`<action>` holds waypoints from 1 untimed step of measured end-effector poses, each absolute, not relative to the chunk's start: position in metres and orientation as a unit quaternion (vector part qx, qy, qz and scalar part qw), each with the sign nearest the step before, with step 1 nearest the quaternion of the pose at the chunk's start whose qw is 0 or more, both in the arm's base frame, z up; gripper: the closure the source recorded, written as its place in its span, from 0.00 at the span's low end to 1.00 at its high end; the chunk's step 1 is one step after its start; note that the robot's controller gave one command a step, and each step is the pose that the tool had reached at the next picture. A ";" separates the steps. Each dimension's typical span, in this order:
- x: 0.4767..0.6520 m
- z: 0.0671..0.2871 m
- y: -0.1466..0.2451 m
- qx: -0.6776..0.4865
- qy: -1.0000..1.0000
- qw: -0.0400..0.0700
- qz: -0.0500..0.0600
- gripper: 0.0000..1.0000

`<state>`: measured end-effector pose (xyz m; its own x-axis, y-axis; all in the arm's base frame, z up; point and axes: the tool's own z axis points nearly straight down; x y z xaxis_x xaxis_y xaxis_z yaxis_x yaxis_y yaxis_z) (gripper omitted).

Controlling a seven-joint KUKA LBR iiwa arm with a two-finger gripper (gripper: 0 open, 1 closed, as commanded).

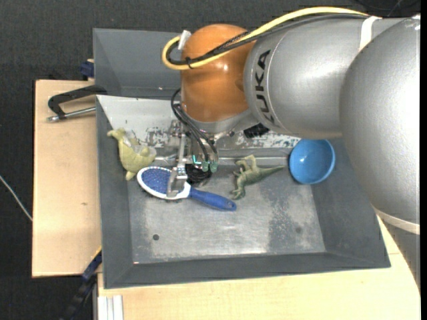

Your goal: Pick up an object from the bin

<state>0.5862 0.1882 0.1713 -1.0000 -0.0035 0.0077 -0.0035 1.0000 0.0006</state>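
Four loose things lay in the grey metal bin (233,235). The claw (179,179) hung low over the blue oval hairbrush (157,180) near the left wall; whether it was apart or together could not be told. It risked slipping off the brush's thin neck, since the yellowish toy creature (133,155) and green plastic dinosaur (245,175) crowded either side. A round blue bowl (312,161) lay clear by the right wall.

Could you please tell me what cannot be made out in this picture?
- Camera view: brush head's right edge, hidden by the gripper.
- Camera view: bowl back edge, hidden by the arm.
- Camera view: bin back right corner, hidden by the arm.
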 end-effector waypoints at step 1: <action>0.580 0.084 0.196 -0.125 -0.992 -0.003 -0.002 0.00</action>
